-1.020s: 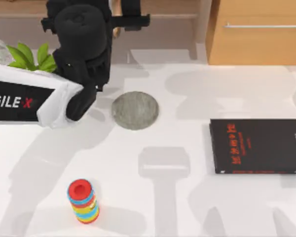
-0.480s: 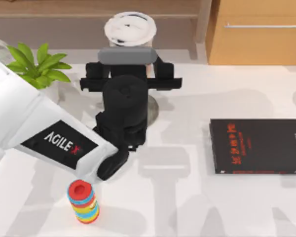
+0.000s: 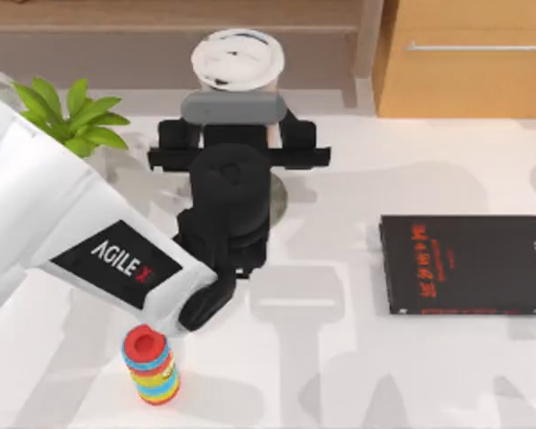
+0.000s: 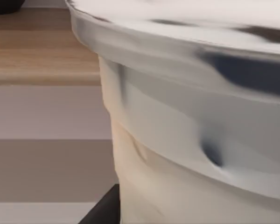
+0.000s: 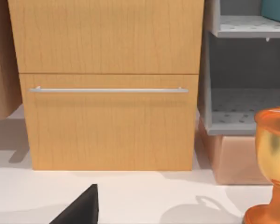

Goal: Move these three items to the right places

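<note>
The left gripper [image 3: 237, 112] hangs over the grey stone coaster [image 3: 274, 198], its fingers clamped on the tall cup of milky tea [image 3: 238, 61] — the white lid faces the overhead camera. Right of the coaster, well apart, lies the black book with red lettering [image 3: 467, 264]. Nearer the front from the coaster, a striped ring stack [image 3: 150, 364] stands on the white surface [image 3: 339, 375]. I cannot tell how the right gripper's fingers stand.

The left arm is stretched from the table's left side toward its middle, white forearm slanted and black wrist turned to the far edge. The left gripper [image 3: 237, 107] is held level, its fingers [image 3: 290, 136] spread wide and clamped on a load between them.
</note>
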